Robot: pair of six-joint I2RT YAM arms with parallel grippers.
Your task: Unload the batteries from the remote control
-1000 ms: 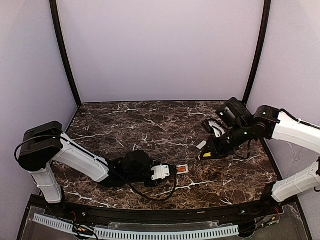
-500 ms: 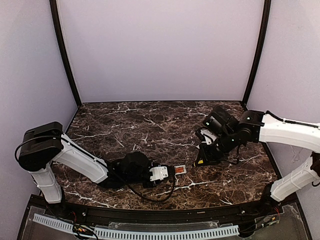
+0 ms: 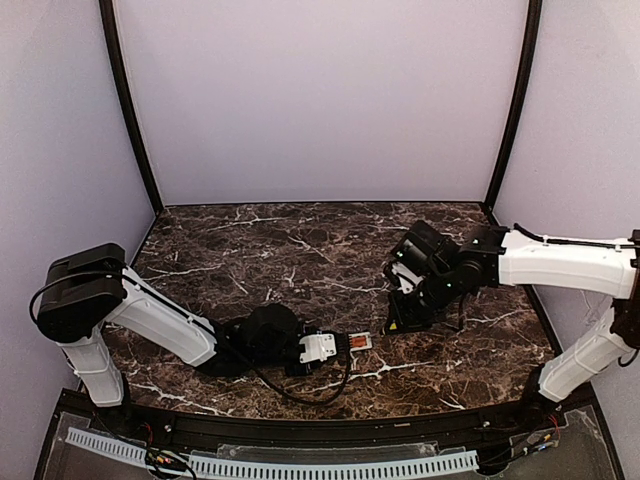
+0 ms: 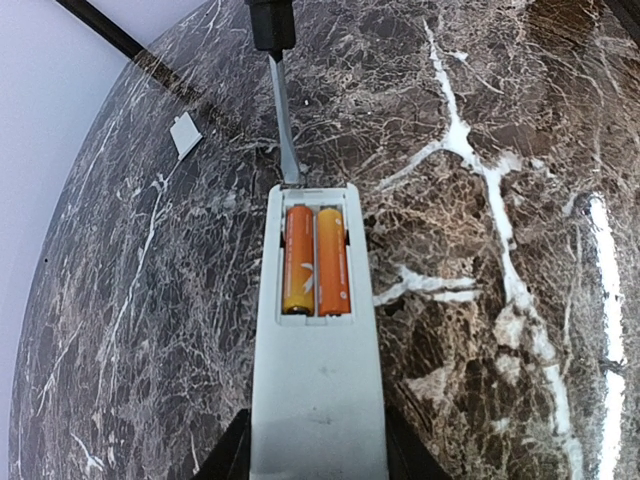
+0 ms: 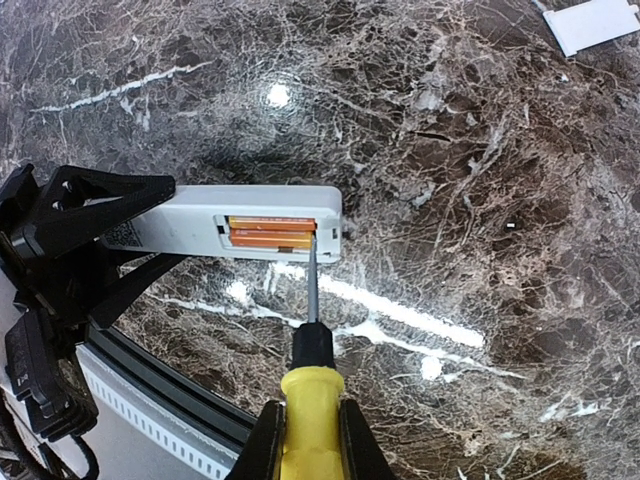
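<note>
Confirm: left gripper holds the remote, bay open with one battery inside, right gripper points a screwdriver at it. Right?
No: two batteries lie side by side inside the remote control, not one, as the left wrist view shows. The rest stands.

Left arm [image 3: 160,320] lies low and extends rightward; left gripper [image 3: 345,343] clamps the remote control [image 4: 315,400]. Right arm [image 3: 560,262] reaches leftward, wrist pitched down; right gripper [image 5: 310,445] pinches the screwdriver [image 5: 312,395].
</note>
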